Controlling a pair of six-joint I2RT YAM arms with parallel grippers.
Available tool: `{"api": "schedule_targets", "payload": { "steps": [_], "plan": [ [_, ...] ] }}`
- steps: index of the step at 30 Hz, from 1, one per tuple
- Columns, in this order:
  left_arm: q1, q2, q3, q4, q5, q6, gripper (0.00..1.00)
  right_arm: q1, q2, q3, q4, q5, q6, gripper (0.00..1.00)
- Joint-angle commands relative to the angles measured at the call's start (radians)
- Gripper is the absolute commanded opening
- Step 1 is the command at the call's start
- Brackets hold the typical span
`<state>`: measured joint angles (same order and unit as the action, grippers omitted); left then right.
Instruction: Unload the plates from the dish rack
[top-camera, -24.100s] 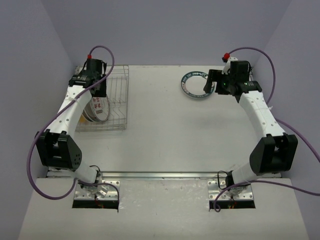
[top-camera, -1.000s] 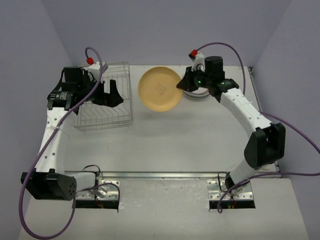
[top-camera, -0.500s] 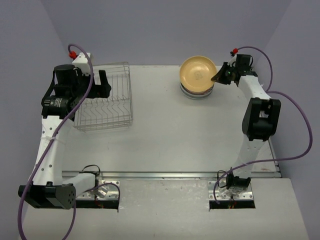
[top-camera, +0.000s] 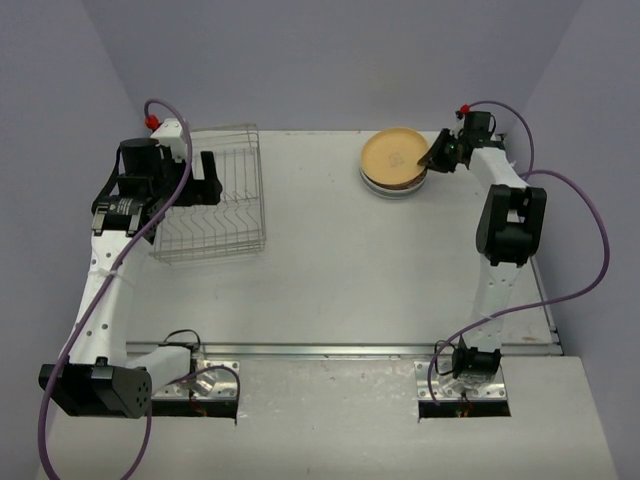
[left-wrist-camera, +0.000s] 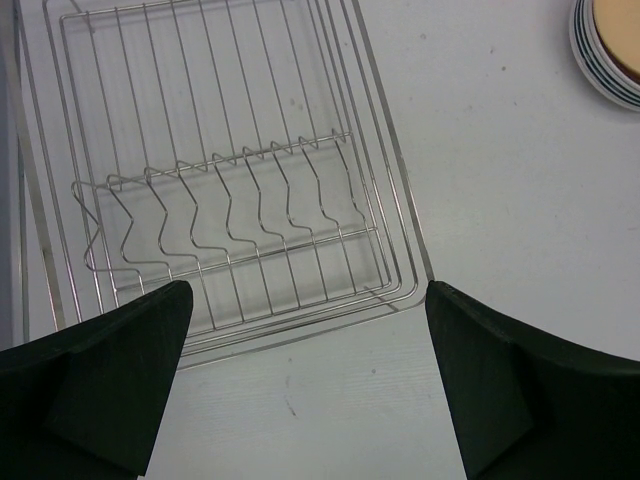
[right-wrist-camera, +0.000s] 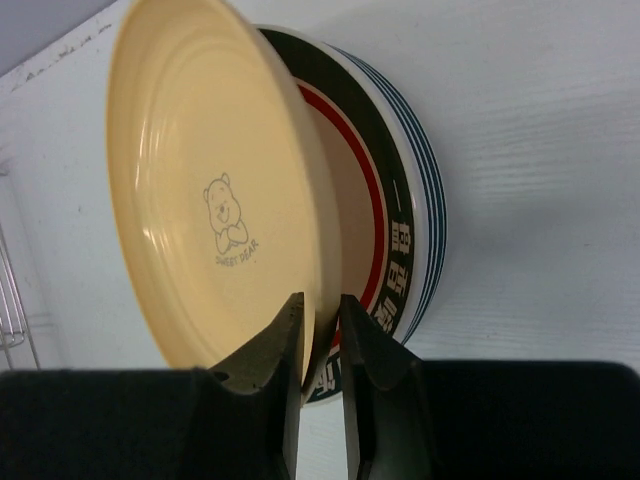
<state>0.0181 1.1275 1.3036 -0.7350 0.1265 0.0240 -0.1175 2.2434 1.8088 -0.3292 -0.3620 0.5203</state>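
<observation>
The orange-tan plate (top-camera: 392, 155) (right-wrist-camera: 200, 200), printed with a small bear, lies tilted on the stack of white plates (top-camera: 392, 188) (right-wrist-camera: 428, 210) with blue and red rims at the far right of the table. My right gripper (top-camera: 432, 157) (right-wrist-camera: 320, 330) straddles its right rim, jaws slightly open, with a thin gap beside one finger. The silver wire dish rack (top-camera: 215, 205) (left-wrist-camera: 230, 180) at the far left holds no plates. My left gripper (top-camera: 205, 178) (left-wrist-camera: 305, 380) hangs above it, wide open and holding nothing.
Purple cables loop off both arms. The right arm stretches along the table's right edge (top-camera: 545, 290). The enclosure's back wall stands just behind the rack and the plate stack.
The right gripper has lowered the orange plate onto the stack and its jaws have parted a little. The left gripper has drifted slightly over the rack, still wide open.
</observation>
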Motion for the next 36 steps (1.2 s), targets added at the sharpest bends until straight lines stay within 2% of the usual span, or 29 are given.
{"api": "schedule_targets", "payload": {
  "steps": [1,2,5,6,7,11,15,18,21,26,29,33,36],
  "plan": [
    [-0.007,-0.027,0.000,0.030,-0.018,-0.012,1.00,-0.008,-0.011,0.056,0.007,0.009,0.010,0.43],
    [-0.007,-0.028,0.001,0.027,-0.020,-0.012,1.00,-0.007,-0.014,0.055,0.000,0.009,0.009,0.57],
    [-0.007,-0.037,-0.001,0.026,-0.017,-0.013,1.00,-0.007,-0.027,0.068,-0.047,0.008,0.007,0.88],
    [-0.007,-0.040,-0.001,0.026,-0.017,-0.014,1.00,-0.007,-0.035,0.074,-0.060,0.004,0.005,0.96],
    [-0.007,-0.042,0.000,0.027,-0.018,-0.015,1.00,-0.007,-0.044,0.084,-0.072,-0.001,0.004,0.98],
    [-0.007,-0.050,0.014,0.029,-0.039,-0.013,1.00,-0.006,-0.114,0.101,-0.123,-0.016,-0.028,0.99],
    [-0.007,-0.041,0.058,0.017,-0.076,0.000,1.00,-0.002,-0.273,0.026,-0.152,-0.022,-0.103,0.99],
    [-0.007,-0.035,0.050,0.005,-0.027,0.034,1.00,0.002,-0.386,-0.056,-0.162,-0.019,-0.167,0.99],
    [-0.007,-0.041,-0.024,0.018,0.049,0.081,1.00,0.004,-0.642,-0.304,-0.111,-0.011,-0.291,0.99],
    [-0.007,-0.089,-0.185,0.118,0.025,0.122,1.00,0.006,-1.053,-0.746,-0.047,0.026,-0.398,0.99],
    [-0.007,-0.110,-0.211,0.147,0.013,0.143,1.00,0.007,-1.259,-0.883,-0.058,0.058,-0.411,0.99],
    [-0.007,-0.136,-0.244,0.179,-0.002,0.150,1.00,0.007,-1.447,-1.034,-0.046,0.118,-0.414,0.99],
    [-0.007,-0.146,-0.264,0.191,0.013,0.151,1.00,0.007,-1.524,-1.101,-0.019,0.134,-0.413,0.99]
  ]
}}
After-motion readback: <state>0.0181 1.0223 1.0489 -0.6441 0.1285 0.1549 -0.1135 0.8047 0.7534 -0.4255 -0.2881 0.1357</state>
